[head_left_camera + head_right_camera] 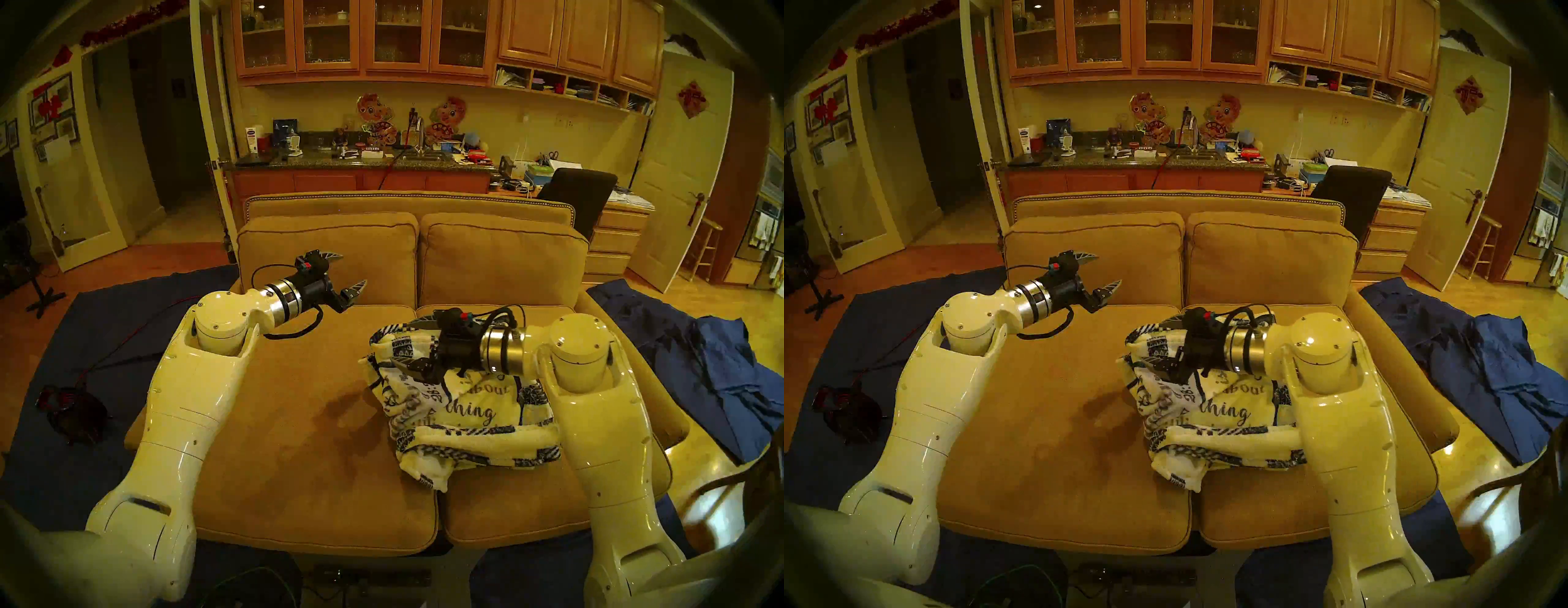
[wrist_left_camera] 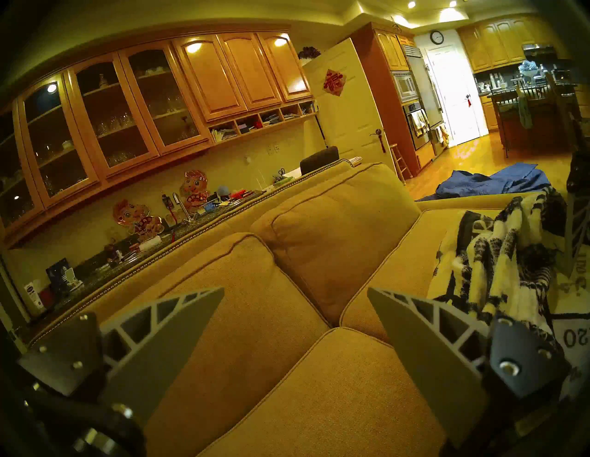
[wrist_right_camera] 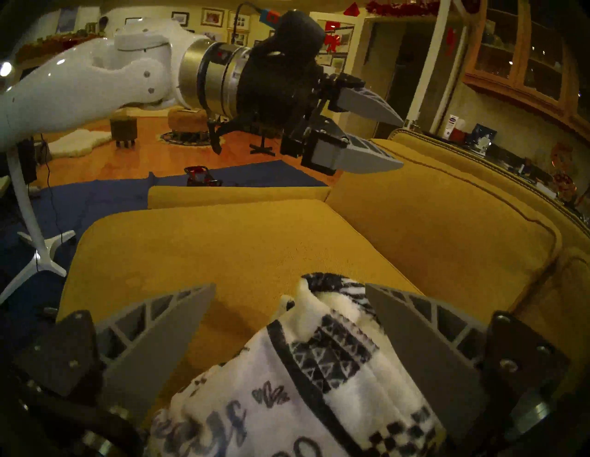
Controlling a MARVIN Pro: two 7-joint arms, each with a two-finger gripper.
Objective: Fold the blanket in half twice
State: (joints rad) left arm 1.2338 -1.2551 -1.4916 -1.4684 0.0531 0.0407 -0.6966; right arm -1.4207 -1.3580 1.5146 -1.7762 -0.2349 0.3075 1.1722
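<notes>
Plush fleece blanket (image 1: 462, 407), matt suede-like sofa (image 1: 297, 407), glossy plastic arm shells (image 1: 199, 382)

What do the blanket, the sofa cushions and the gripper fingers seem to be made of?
The blanket looks like plush fleece: fuzzy cream pile, printed navy text and patchwork border. The sofa seat cushion seems matte, suede-like mustard fabric with piped edges, possibly microfiber. The right gripper fingers look like matte grey moulded or printed plastic with open triangular ribbing.

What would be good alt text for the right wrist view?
The right gripper is open above a bunched cream-and-navy blanket on a tan sofa. Past it, the left gripper, also open, hangs over the sofa.
</notes>
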